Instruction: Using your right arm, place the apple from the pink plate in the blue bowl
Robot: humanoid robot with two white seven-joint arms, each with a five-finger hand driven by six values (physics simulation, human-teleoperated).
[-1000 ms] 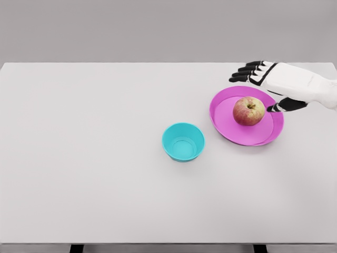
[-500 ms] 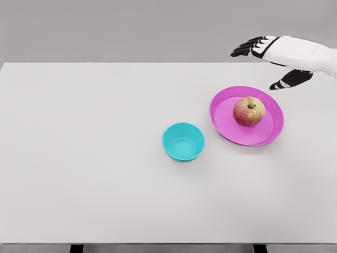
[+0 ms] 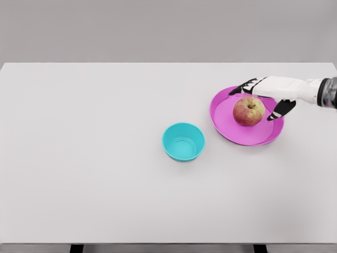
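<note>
The right hand (image 3: pixel 266 95) now sits lower than half a second ago, down from above the table's far edge to the pink plate (image 3: pixel 239 134). Its fingers (image 3: pixel 243 88) reach over the far side of the apple (image 3: pixel 248 110), thumb at the apple's right, still spread.

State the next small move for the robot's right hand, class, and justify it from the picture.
Probably close the fingers on the red-yellow apple. The right hand sits open beside it, fingers behind and thumb in front, while the apple rests on the round pink plate and the small blue bowl is empty.
</note>
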